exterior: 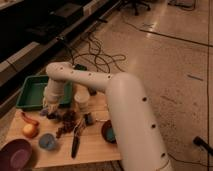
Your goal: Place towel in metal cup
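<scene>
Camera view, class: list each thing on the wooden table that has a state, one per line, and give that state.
Robot hand: lowered to the table's far left part, beside the tray.
Tall white cup: upright.
Green plastic tray: lying flat.
Purple bowl: upright, at the near left corner.
Black-handled whisk: lying flat.
</scene>
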